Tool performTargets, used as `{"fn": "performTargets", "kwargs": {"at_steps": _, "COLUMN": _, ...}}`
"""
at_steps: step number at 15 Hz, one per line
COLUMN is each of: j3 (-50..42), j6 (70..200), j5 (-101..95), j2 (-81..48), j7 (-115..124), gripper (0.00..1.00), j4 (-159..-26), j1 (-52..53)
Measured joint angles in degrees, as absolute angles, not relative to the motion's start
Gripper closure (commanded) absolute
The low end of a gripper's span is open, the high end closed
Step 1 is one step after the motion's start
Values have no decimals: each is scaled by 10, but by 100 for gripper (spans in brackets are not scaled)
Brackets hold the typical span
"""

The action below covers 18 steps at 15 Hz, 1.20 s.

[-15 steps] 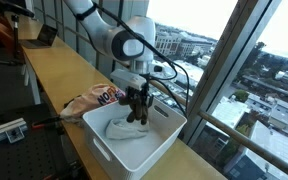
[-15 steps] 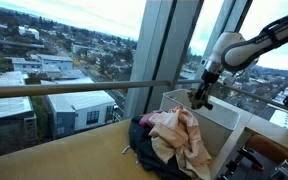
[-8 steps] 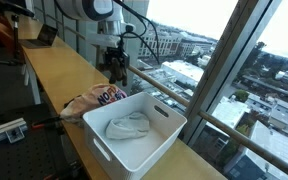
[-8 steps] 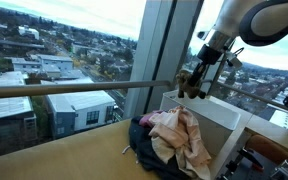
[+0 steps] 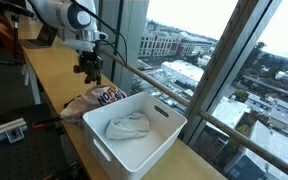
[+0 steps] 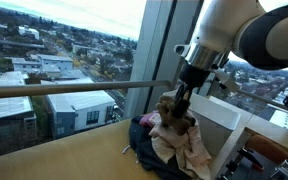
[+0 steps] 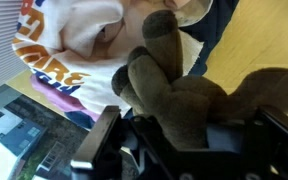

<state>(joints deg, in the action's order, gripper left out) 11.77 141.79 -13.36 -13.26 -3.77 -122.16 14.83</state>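
My gripper (image 5: 89,70) is shut on a brown plush toy (image 7: 174,95) and hangs above a pile of clothes (image 5: 92,100) on the wooden counter. In the wrist view the toy fills the space between the dark fingers (image 7: 104,140), with a white garment bearing orange letters (image 7: 59,45) below it. In an exterior view the gripper (image 6: 180,98) holds the toy (image 6: 168,108) just over the pink and dark clothes (image 6: 179,140). A white bin (image 5: 134,155) stands beside the pile with a white cloth (image 5: 127,125) inside.
The counter (image 5: 54,70) runs along a tall window with a metal rail (image 6: 74,88). A laptop (image 5: 44,38) sits at the counter's far end. The bin (image 6: 224,118) stands close to the glass, behind the clothes.
The arm has swung away from above the white bin to above the clothes pile, carrying the plush toy. The jaws stayed shut.
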Motion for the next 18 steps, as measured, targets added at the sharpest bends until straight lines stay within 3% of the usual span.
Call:
{"fn": "performTargets", "kwargs": {"at_steps": 4, "j3": 112, "j6": 1418, "j5": -147, "j2": -179, "j7": -27, "gripper": 45, "j4": -1189, "j1": 152}}
{"fn": "performTargets", "kwargs": {"at_steps": 10, "j3": 86, "j6": 1418, "j5": -114, "j2": -145, "j7": -65, "gripper": 2, "j4": -1185, "j1": 87}}
{"fn": "performTargets", "kwargs": {"at_steps": 18, "j3": 5, "j6": 1418, "j5": -50, "j2": -120, "j7": -238, "gripper": 0, "j4": -1197, "j1": -61}}
